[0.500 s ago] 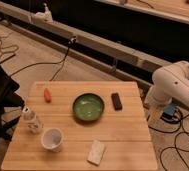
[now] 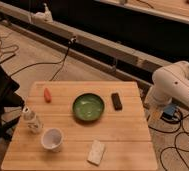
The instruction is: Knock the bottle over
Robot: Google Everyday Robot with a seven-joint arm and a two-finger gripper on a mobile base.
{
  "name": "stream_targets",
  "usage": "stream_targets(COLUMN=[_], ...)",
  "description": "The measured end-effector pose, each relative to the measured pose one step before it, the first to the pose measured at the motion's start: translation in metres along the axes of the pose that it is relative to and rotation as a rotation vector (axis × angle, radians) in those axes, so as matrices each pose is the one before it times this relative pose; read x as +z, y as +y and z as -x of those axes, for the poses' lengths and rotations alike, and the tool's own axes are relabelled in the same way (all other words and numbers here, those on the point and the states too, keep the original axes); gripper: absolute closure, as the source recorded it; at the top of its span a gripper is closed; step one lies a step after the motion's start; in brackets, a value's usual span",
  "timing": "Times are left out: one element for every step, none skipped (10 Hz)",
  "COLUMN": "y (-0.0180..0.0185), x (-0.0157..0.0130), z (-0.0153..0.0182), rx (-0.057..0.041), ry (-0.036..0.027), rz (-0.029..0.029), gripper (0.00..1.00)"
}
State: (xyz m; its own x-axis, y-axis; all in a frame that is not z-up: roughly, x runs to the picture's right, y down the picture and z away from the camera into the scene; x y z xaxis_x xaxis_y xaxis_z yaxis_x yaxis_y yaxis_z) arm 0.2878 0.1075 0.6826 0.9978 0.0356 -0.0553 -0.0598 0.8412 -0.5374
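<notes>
Far across the table from the gripper, which hangs beside the table's edge, well above the table top, the bottle stands upright just beyond the white cup, probably light and tippy, best pushed high near its cap.

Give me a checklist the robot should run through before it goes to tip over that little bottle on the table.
1. Bottle standing upright, near the left edge of the table: ok.
2. Room around the bottle: the white cup stands close beside it and could get hit too: not ok.
3. Straight path from the arm: the green bowl and a dark bar lie in between: not ok.
4. Arm near the bottle: it is off the table's right side, far away: not ok.
5. Gripper ready: it is out of view, only the arm shows: cannot tell.
</notes>
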Motion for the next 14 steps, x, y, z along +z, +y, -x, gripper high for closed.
stream_targets(y=[0.00004,0.00005,-0.00001,0.00002,-0.00002,0.00001,0.00002,-0.00001,0.00002,-0.00003,0.00000,0.00001,0.00001,0.00000], x=[0.00020,0.00021,-0.00003,0.00003,0.00001,-0.00001,0.00001,0.00000,0.00003,-0.00004,-0.00001,0.00000,0.00001,0.00000], z=[0.00004,0.00002,0.00001,-0.00002,0.00003,0.00000,0.00000,0.00000,-0.00001,0.00003,-0.00002,-0.00001,0.00000,0.00000], rx=[-0.00002,0.00002,0.00000,0.00002,-0.00003,-0.00001,0.00001,-0.00002,0.00008,-0.00011,0.00002,0.00003,0.00003,-0.00005], ry=[-0.00020,-0.00020,0.00002,-0.00001,-0.00002,0.00000,-0.00001,0.00001,-0.00005,0.00006,0.00000,-0.00002,0.00003,0.00001], rz=[0.00028,0.00028,-0.00003,0.00005,-0.00002,0.00001,0.00003,-0.00001,0.00007,-0.00007,-0.00002,0.00001,0.00001,0.00001], gripper=[0.35,0.35,0.35,0.35,0.35,0.35,0.35,0.35,0.35,0.37,0.44,0.54,0.64,0.74])
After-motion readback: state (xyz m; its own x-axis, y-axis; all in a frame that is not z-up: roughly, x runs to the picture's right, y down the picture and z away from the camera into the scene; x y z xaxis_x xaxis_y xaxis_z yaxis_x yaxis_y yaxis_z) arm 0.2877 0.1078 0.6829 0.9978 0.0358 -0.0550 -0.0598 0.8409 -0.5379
